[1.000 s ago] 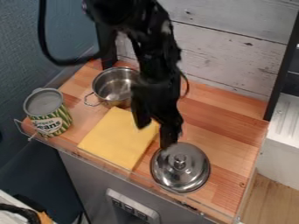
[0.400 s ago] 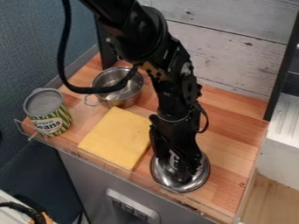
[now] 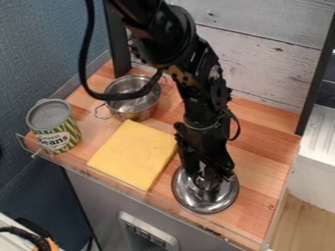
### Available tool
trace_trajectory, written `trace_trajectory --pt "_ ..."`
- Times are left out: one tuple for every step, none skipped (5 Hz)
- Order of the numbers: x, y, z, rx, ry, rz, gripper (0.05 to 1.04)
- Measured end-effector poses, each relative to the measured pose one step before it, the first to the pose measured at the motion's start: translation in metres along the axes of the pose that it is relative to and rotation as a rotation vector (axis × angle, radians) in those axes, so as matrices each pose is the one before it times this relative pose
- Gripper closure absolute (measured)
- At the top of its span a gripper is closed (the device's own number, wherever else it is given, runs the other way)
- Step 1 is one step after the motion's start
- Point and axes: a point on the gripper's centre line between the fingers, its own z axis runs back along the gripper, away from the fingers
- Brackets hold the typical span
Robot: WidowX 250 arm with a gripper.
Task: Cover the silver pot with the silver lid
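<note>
Compared with a second ago, I had the gripper (image 3: 209, 181) farther over the silver lid (image 3: 196, 203), down around its knob, where before it hung beside the lid's back edge, close to the yellow cloth (image 3: 132, 156). The lid had also shifted slightly to the right of my view, but it was still on the counter (image 3: 256, 169), just beside the cloth and near the front edge. I could not tell whether the gripper had closed on the knob. The silver pot (image 3: 139, 112) stood where it had been, upright at the back left and well apart from the lid, its open top showing bare, shiny metal inside, with the arm's black cable (image 3: 85, 61) crossing in front of its mouth from where I watched. At the left stood a can (image 3: 58, 132) with a green striped label and a grey top; I could not see its contents. The counter was wood in reddish and pale strips, with a clear rail (image 3: 118, 180) along the front. Behind it rose whitewashed planks (image 3: 268, 63), and off to the left a blue-grey wall (image 3: 39, 54). A white ribbed surface (image 3: 321, 142) lay to the right, above a wooden floor (image 3: 301, 223).
</note>
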Motion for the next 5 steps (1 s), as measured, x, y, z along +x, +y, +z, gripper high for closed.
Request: trace_trajectory --pt "0.00044 0.00201 0.00062 0.0123 -0.0009 -0.0028 0.597" --pt "-0.00088 0.00273 0.00239 -0.0079 0.0131 0.009 0.761" --pt "0.00957 0.02442 0.02215 -0.0266 -0.0365 0.0882 0.801" --pt "0.02826 0.02101 0.03659 -0.0177 -0.1004 0.0842 0.801" --pt "0.02682 0.03927 0.02596 0.0326 -0.0765 0.1167 0.801"
